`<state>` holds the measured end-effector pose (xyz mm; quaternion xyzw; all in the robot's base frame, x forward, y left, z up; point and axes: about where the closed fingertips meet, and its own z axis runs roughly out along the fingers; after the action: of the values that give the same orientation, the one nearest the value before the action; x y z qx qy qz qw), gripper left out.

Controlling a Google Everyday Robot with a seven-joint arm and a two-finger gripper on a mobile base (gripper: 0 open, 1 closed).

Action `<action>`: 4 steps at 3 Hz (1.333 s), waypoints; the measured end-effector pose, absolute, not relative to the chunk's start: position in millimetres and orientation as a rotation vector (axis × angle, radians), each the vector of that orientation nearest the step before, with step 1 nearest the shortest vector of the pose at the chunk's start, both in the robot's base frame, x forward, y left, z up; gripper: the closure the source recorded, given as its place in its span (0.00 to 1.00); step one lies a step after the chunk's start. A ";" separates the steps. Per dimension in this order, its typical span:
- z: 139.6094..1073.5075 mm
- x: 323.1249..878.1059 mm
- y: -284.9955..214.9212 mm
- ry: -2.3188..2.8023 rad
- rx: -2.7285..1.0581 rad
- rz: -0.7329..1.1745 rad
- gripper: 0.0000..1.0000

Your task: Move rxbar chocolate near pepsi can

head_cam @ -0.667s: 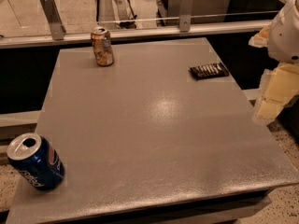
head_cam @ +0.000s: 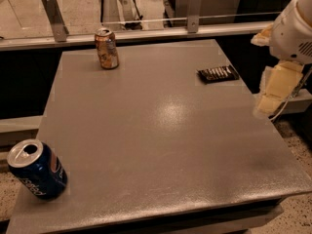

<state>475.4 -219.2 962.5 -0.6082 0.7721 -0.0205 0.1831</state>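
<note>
Rxbar chocolate [head_cam: 218,74] on table [head_cam: 161,150], near hand [head_cam: 267,101], not touching; hand off table edge.

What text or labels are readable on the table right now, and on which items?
"pepsi": white lettering on the pepsi can, upside down, barely legible.
rxbar chocolate: rows of white lettering, too small to read.
brown-gold can: label too blurred to read.
gripper, beside the table's right edge: no markings visible.
</note>
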 end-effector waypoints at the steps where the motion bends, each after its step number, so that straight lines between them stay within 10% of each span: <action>1: 935.7 540.2 -223.3 2.117 -1.660 0.051 0.00; 4: 852.4 671.6 -212.2 2.113 -1.519 0.275 0.00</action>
<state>671.6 -212.2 852.4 -0.5607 0.7797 0.1017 0.2595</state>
